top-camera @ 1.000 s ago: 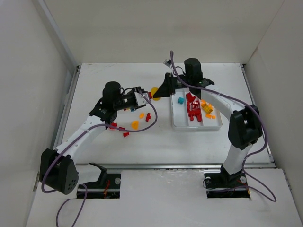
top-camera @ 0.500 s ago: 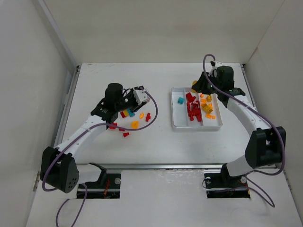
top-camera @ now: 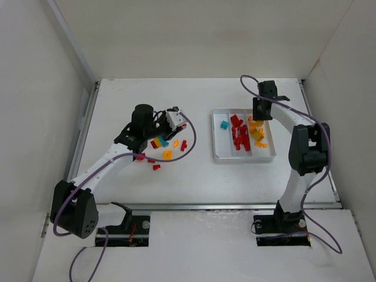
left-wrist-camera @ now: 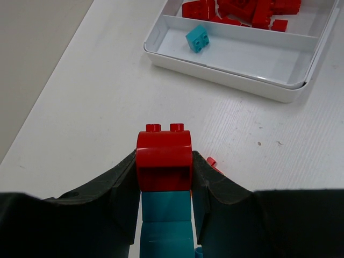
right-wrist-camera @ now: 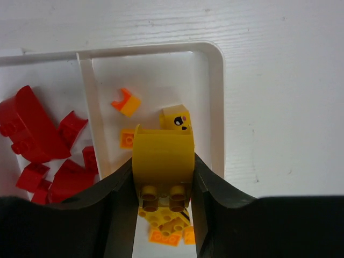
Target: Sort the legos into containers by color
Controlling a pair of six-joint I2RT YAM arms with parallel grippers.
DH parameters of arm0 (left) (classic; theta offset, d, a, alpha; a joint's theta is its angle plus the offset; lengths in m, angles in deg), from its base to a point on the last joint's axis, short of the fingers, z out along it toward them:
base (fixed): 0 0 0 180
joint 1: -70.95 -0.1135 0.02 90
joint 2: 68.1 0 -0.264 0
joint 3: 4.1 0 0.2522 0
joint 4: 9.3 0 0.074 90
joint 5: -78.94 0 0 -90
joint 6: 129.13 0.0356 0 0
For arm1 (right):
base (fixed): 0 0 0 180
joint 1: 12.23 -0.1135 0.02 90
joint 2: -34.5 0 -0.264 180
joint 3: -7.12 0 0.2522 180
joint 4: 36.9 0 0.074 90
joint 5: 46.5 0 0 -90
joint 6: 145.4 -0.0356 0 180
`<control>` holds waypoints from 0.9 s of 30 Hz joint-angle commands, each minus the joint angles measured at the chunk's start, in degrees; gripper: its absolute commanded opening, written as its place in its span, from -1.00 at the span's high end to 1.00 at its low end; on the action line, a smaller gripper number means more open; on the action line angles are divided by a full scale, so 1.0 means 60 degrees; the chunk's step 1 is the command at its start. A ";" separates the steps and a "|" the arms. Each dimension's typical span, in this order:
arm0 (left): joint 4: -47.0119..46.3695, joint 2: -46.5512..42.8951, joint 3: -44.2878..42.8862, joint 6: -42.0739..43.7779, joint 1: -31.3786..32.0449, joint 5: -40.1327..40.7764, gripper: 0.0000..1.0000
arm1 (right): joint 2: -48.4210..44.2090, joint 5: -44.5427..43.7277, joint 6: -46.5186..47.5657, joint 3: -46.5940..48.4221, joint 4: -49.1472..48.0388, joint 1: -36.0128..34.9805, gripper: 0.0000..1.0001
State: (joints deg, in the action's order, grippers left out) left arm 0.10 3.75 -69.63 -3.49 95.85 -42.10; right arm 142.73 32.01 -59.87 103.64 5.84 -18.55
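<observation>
Over the far end of the tray's right compartment (right-wrist-camera: 156, 80), a yellow arched brick (right-wrist-camera: 163, 153) is pinched between the fingers of the right gripper (right-wrist-camera: 163, 172), its studs pointing back at the wrist camera. The jaws are partway closed, pressed flat against the brick's two sides. I can't tell whether it touches the tray floor. Beneath it lie the orange-yellow legos (top-camera: 257, 134): an orange chip, a yellow block with a printed eye, and more bunched under the gripper. Across the divider, the middle compartment (right-wrist-camera: 54, 75) is crowded with red legos (right-wrist-camera: 37, 140), and the left compartment (left-wrist-camera: 252, 54) holds one lone teal brick (left-wrist-camera: 197, 38). All three belong to the white tray (top-camera: 244, 158), sitting on the right half of the worktop (top-camera: 194, 188).

Now the other side. The left gripper (left-wrist-camera: 164, 161) is clamped on a red arched brick (left-wrist-camera: 164, 153), studs facing away toward the tray. A teal stack (left-wrist-camera: 165, 215) is stuck to its near side and runs back between the fingers. The jaws are narrowed to the brick's width, gripping both flanks. It hangs above the worktop, well apart from the tray's left rim. Around and below that arm the loose legos (top-camera: 167, 154) are scattered on the worktop in red, orange and teal, every one outside the tray.
</observation>
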 commanded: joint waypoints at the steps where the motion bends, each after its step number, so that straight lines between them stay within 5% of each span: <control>1: -0.0518 -0.0096 0.0234 -0.0256 0.0141 0.0004 1.00 | 0.0242 -0.0093 0.0584 0.0795 0.0211 0.0000 0.64; 6: -0.0344 -0.0301 0.0234 -0.0256 0.0228 0.0179 1.00 | 0.0348 0.0010 0.0584 0.0913 0.0298 0.0000 -0.29; 7: -0.0343 -0.0301 0.0234 -0.0126 0.0316 0.0180 1.00 | 0.0346 0.0010 0.0584 0.0826 0.0298 0.0000 -0.35; 18: -0.0225 -0.0477 0.0147 0.0096 0.0580 0.0092 1.00 | -0.1907 0.1369 0.0934 -0.0316 -0.0345 0.0000 -0.38; 21: -0.0138 -0.0477 -0.0102 0.0183 0.0580 -0.0389 1.00 | -0.3297 0.3315 0.1578 -0.1193 -0.1091 0.0000 -0.34; 27: 0.0374 -0.0389 -0.0615 0.0666 0.0580 -0.1738 1.00 | -0.5642 0.7563 0.3700 -0.2936 -0.2864 -0.2018 -0.39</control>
State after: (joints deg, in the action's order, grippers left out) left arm 2.33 3.27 -69.54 -1.68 99.09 -46.19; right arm 112.50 59.57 -46.48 89.19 -2.82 -24.61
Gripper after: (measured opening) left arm 0.333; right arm 0.693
